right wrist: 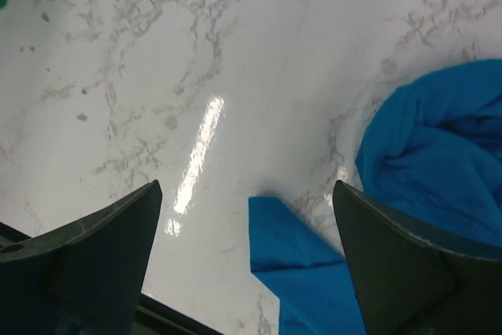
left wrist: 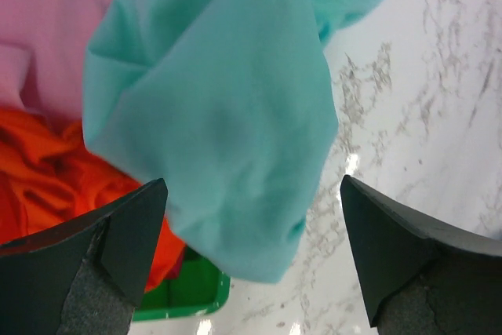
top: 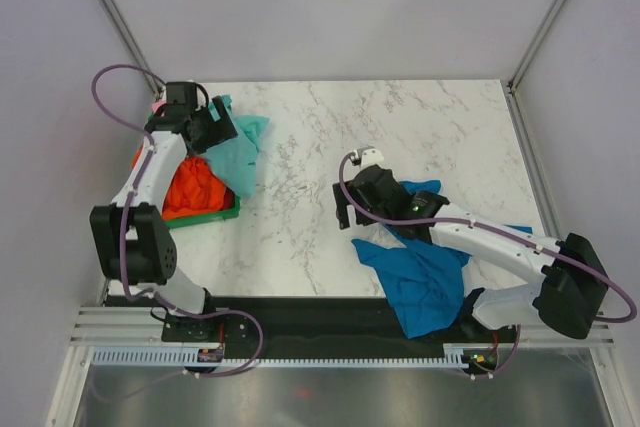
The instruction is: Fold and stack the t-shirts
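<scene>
A bright blue t-shirt lies crumpled on the marble table at the right front; its edge shows in the right wrist view. My right gripper hovers open just above its left corner, holding nothing. A mint-green t-shirt hangs over the rim of the green basket onto the table; in the left wrist view it fills the middle. My left gripper is open right above it. An orange-red t-shirt and a pink one lie in the basket.
The green plastic basket stands at the table's left edge; its corner shows in the left wrist view. The white marble table is bounded by grey walls and a black strip at the front.
</scene>
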Robot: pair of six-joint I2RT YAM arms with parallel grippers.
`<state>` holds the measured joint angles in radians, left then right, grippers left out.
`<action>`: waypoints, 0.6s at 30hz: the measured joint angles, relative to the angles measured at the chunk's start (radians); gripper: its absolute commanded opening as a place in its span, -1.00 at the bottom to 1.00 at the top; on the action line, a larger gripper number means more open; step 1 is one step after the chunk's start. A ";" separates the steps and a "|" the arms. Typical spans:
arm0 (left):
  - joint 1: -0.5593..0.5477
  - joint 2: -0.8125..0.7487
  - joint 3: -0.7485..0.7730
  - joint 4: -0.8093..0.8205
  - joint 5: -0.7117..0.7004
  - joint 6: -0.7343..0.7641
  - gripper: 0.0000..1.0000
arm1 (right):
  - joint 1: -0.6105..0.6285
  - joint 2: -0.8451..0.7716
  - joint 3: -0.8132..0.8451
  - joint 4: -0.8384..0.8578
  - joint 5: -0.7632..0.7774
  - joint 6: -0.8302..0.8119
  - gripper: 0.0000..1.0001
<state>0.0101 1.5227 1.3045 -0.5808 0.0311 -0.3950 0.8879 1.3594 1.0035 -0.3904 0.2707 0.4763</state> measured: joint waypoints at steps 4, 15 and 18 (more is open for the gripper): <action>0.000 0.186 0.161 -0.047 -0.065 0.006 0.87 | 0.000 -0.085 -0.095 -0.015 0.000 0.016 0.96; -0.001 0.313 0.343 -0.158 -0.158 0.059 -0.96 | 0.000 -0.186 -0.177 -0.022 0.013 0.025 0.96; 0.012 0.271 0.364 -0.167 -0.189 0.059 -0.96 | 0.000 -0.186 -0.192 -0.022 0.016 0.025 0.96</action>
<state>0.0219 1.7935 1.6680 -0.7479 -0.1581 -0.3363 0.8879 1.1732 0.8116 -0.4126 0.2867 0.5014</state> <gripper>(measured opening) 0.033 0.982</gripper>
